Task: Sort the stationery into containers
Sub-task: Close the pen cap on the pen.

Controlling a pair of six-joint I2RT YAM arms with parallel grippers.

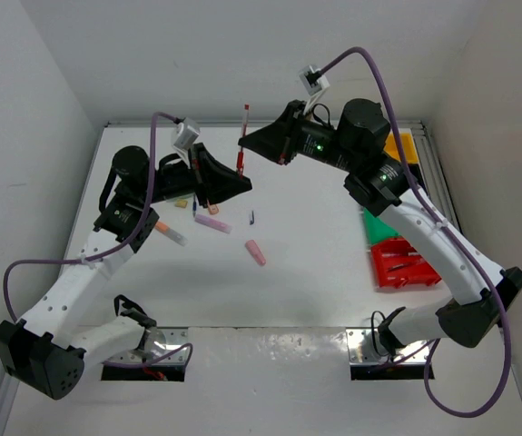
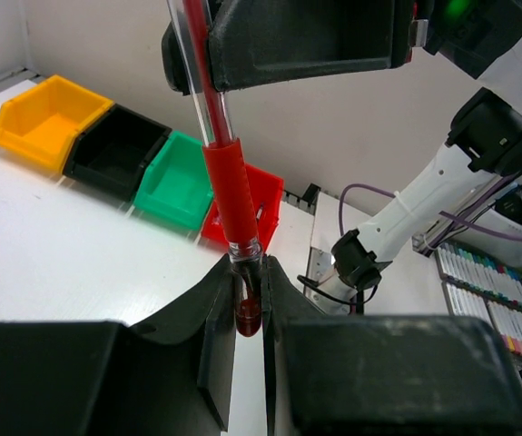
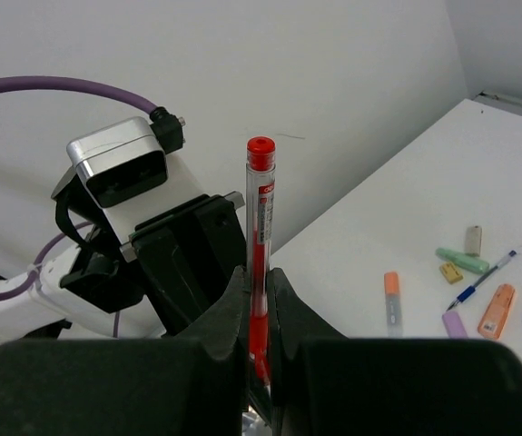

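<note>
A red pen [image 1: 242,138] stands upright in the air between both grippers. My right gripper [image 1: 253,141] is shut on its middle, with the fingers pressed on the barrel in the right wrist view [image 3: 259,282]. My left gripper [image 1: 242,182] is shut on the pen's lower tip [image 2: 247,304]. The yellow bin [image 2: 47,113], black bin [image 2: 115,145], green bin [image 2: 174,177] and red bin [image 2: 265,195] stand in a row. In the top view the yellow bin [image 1: 406,145], green bin [image 1: 369,227] and red bin [image 1: 404,263] show at the right; the black one is hidden by my right arm.
Loose stationery lies at the left: a pink marker [image 1: 255,252], a lilac marker [image 1: 211,222], an orange-capped marker [image 1: 170,232]. The right wrist view shows a green marker [image 3: 460,261], a blue pen [image 3: 483,279] and an orange marker [image 3: 497,312]. White walls enclose the table.
</note>
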